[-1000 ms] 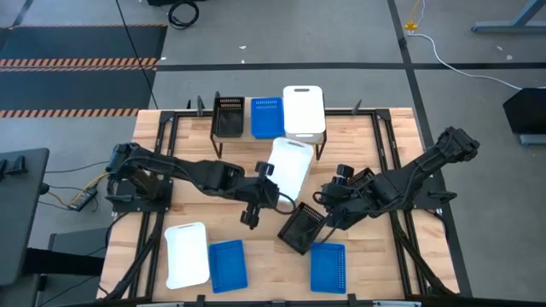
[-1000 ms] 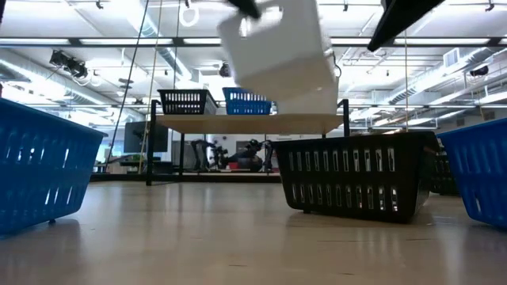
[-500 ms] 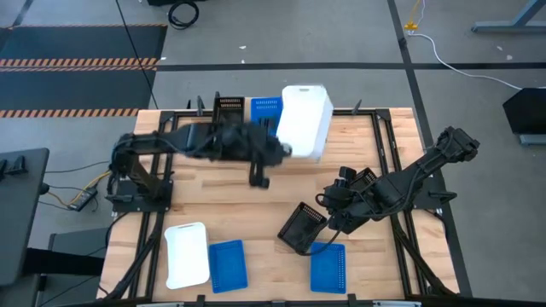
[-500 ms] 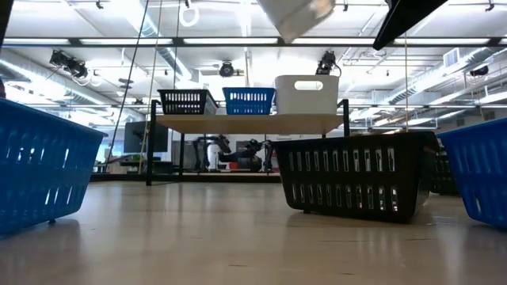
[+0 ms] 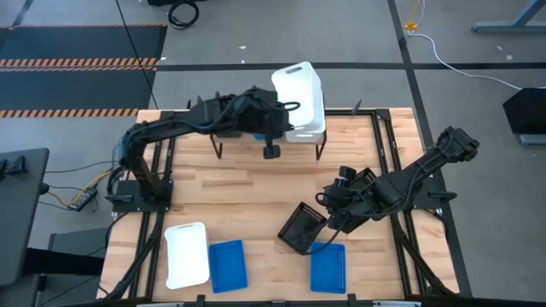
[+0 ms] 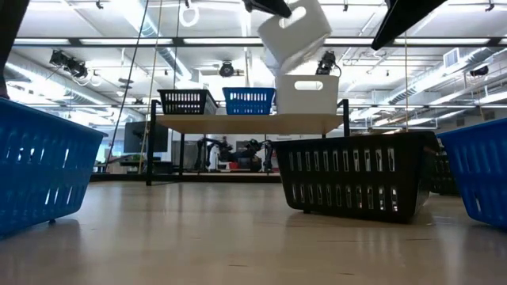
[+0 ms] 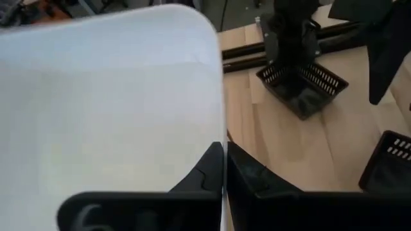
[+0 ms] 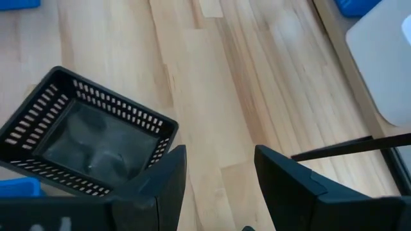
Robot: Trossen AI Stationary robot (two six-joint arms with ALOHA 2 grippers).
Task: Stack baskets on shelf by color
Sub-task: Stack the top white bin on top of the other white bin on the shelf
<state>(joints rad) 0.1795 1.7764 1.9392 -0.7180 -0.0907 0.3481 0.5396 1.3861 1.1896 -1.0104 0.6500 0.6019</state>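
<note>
My left gripper (image 5: pixel 281 117) is shut on a white basket (image 5: pixel 299 89) and holds it tilted in the air above the shelf (image 6: pixel 249 123). It hangs just over a second white basket (image 6: pixel 306 93), which stands on the plank's right end. A blue basket (image 6: pixel 249 100) and a black basket (image 6: pixel 187 101) stand beside that one on the plank. My right gripper (image 8: pixel 218 186) is open, just above the far corner of a black basket (image 5: pixel 300 228) on the table, with no wall between its fingers. My left gripper pinches the rim of one wall (image 7: pixel 222 151) of the white basket, with one finger (image 7: pixel 204 176) on each face of the wall. The fingers slant down toward the table's right side. The basket is lifted clear and tilted (image 6: pixel 295 32), its open side tipped toward the gripper.
Near the front edge lie a white basket (image 5: pixel 188 254) and two blue baskets (image 5: pixel 227 265) (image 5: pixel 328 267). The black basket (image 6: pixel 356 184) sits between them in the middle. Bare wood lies between the shelf and these baskets. Black frame rails (image 5: pixel 388 145) run along the table's sides.
My left gripper has swung from the middle of the table toward the far edge and upward, staying shut on the white basket. The basket has gone from in front of the shelf to above the white basket standing on it, and has tipped on the way.
</note>
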